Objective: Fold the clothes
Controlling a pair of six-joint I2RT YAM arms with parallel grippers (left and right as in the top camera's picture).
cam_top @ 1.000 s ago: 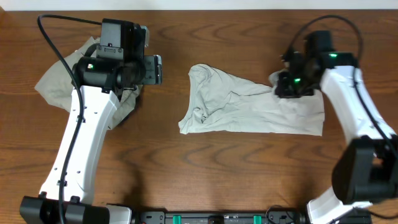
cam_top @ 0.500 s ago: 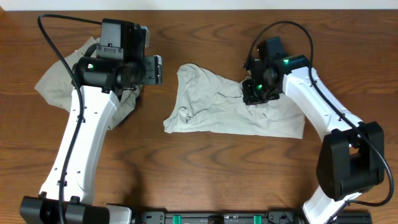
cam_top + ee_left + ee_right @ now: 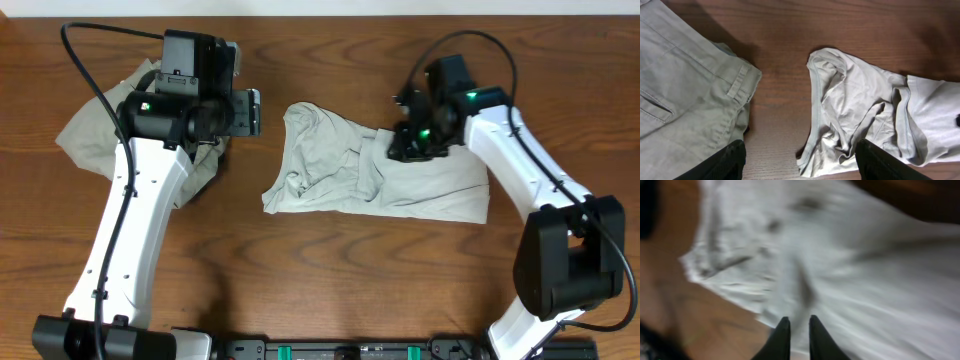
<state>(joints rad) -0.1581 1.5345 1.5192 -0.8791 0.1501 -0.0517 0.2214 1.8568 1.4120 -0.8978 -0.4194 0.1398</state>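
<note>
The right claw (image 3: 408, 148) is low over the shirt (image 3: 330, 180), at the shirt's far edge. In the wrist view its two fingers stand close together with only a thin slit between them. That view is blurred, so I cannot tell if they pinch a fold of cloth or are just parted above it. Directly under and in front of this claw there is only pale, wrinkled fabric. On the side of the right arm the shirt lies rather flat. On the other side of the claw, toward the left arm, it is bunched into ridges and ends in a crumpled lump with a hemmed opening.

The left claw (image 3: 802, 167) is spread wide and holds nothing. It hangs above the bare table (image 3: 320, 280). The lumpy end of the shirt is just ahead of it to its right, and the trousers (image 3: 685, 85) lie to its left, apart from the shirt.

I judge that the work is at the spreading step, because no clean fold is made yet. The next move, I think, needs a sure pinch on a hem, then a pull away from the lump to flatten it. The left claw could come down on the bunched end to hold it. The cloth looks thin, so it may slip or drag in one piece.
</note>
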